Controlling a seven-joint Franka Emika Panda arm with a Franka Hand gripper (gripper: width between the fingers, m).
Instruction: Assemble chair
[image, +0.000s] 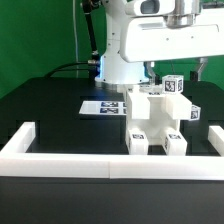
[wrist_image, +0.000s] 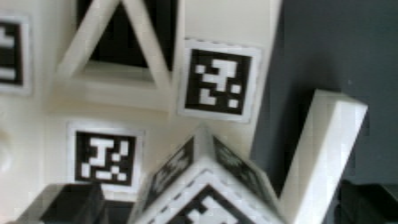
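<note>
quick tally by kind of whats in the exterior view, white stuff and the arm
chair, partly built, pieces too close together to split: 1
marker board: 1
border wall: 1
robot arm: 1
total: 4

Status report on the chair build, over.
Gripper open above chair, holding nothing. Chair pieces joined, lying on table. Marker board lies apart, toward exterior view's left; border wall runs in front.
</note>
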